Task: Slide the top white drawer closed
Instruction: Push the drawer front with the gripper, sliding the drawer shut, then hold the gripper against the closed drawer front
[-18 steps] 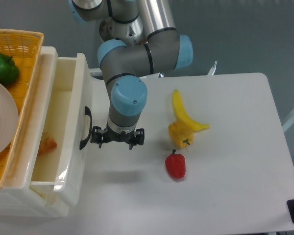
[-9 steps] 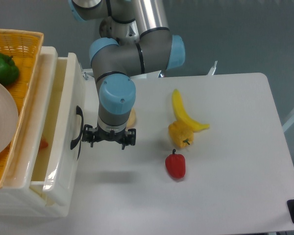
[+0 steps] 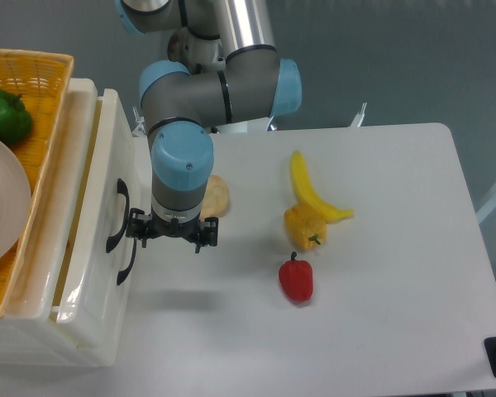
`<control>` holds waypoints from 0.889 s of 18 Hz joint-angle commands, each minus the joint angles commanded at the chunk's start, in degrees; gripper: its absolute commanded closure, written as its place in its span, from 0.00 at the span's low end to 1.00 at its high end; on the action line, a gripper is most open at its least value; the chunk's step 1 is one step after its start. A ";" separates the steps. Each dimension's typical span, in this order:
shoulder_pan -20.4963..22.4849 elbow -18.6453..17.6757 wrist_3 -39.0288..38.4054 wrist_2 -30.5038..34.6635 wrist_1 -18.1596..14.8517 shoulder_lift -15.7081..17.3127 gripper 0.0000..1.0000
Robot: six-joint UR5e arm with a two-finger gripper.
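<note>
- Gripper [image 3: 172,234] hung low off the arm [image 3: 207,91], just right of the drawer front, close beside the upper handle; contact could not be judged from above.
- Finger spacing hidden under the wrist, so released or clenched: could not tell.
- Top white drawer [image 3: 107,178] sat at the left edge of the table [image 3: 397,273], nearly pushed in, only a narrow slit of its inside showing along the cabinet [image 3: 41,343] top.
- Two black handles [image 3: 115,217] showed on the front, one above the other.
- Yellow basket [image 3: 33,70] rested on the cabinet, holding a green pepper [image 3: 4,116] and a white plate [image 3: 0,203].
- On the table: a round tan piece [image 3: 215,195] just right of the wrist, a banana [image 3: 310,192] touching a yellow pepper [image 3: 304,227], a red pepper [image 3: 296,279] nearer.
</note>
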 joint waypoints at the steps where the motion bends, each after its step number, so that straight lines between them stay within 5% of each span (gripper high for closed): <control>1: 0.00 0.00 0.00 0.00 0.00 0.00 0.00; 16: -0.35 -0.17 -0.35 0.09 -0.09 0.79 0.00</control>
